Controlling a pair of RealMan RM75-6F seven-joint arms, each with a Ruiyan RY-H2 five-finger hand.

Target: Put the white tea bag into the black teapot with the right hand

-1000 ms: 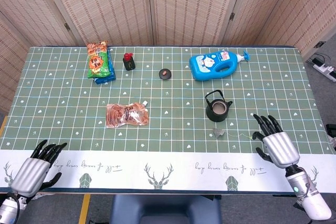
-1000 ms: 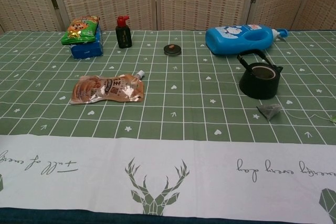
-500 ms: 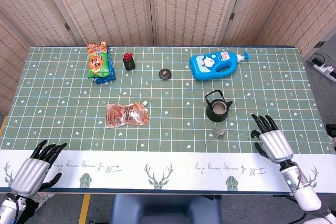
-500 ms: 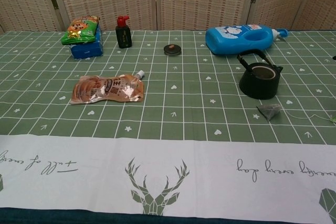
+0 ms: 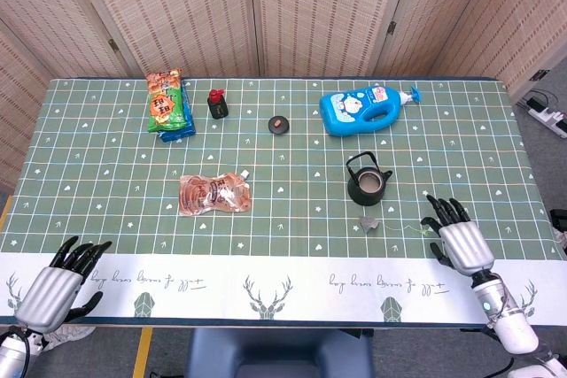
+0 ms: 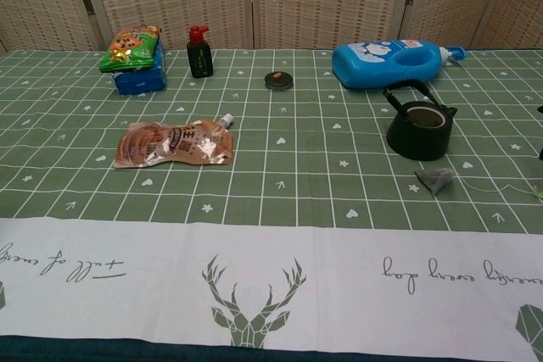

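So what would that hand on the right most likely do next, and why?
Probably reach left toward the white tea bag and lower its fingers around it. The right hand is open and holds nothing, and the bag lies flat on the table just in front of the black teapot, apart from the hand. The teapot has no lid on, so picking up the bag comes first.
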